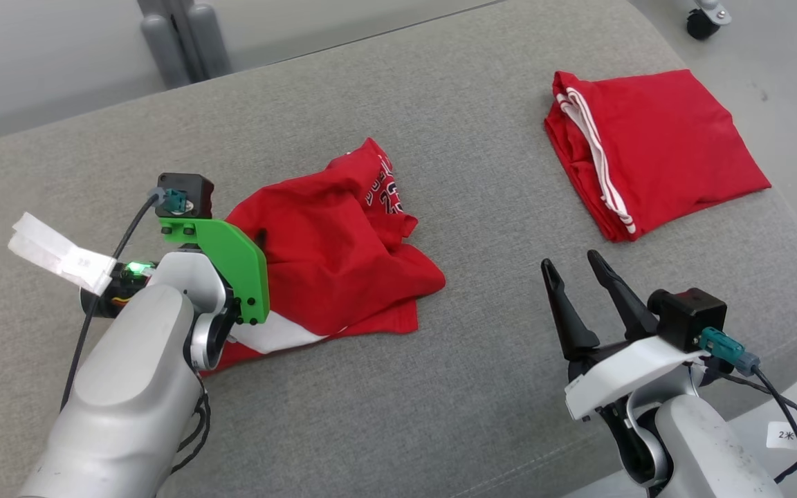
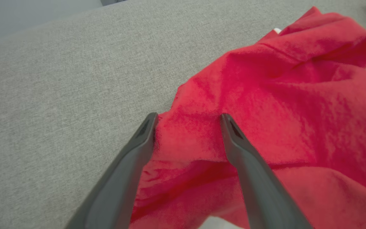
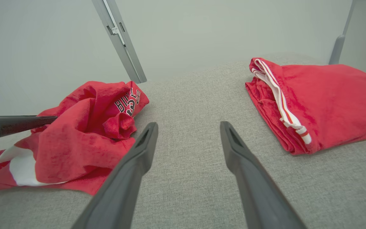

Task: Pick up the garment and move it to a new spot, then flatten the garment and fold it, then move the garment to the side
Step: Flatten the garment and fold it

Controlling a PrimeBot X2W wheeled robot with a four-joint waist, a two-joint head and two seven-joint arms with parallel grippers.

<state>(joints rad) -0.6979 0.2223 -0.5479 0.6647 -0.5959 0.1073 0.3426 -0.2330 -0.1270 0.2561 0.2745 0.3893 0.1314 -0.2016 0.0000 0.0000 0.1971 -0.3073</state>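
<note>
A crumpled red garment (image 1: pixel 329 256) with white trim and dark lettering lies left of centre on the grey padded surface (image 1: pixel 468 111). My left gripper (image 2: pixel 187 122) is open, its two fingers straddling the garment's (image 2: pixel 281 111) left edge from just above. In the head view the green wrist bracket (image 1: pixel 222 259) hides those fingers. My right gripper (image 1: pixel 573 266) stands open over bare padding at the lower right, apart from any cloth. In the right wrist view the right gripper (image 3: pixel 187 128) points between the crumpled garment (image 3: pixel 84 136) and a folded one, with a left finger (image 3: pixel 24 122) reaching in.
A second red garment (image 1: pixel 654 149), folded with white stripes along its edge, rests at the far right near the surface's rounded edge. Grey posts (image 1: pixel 177 41) stand behind the surface and a caster wheel (image 1: pixel 703 21) sits on the floor at upper right.
</note>
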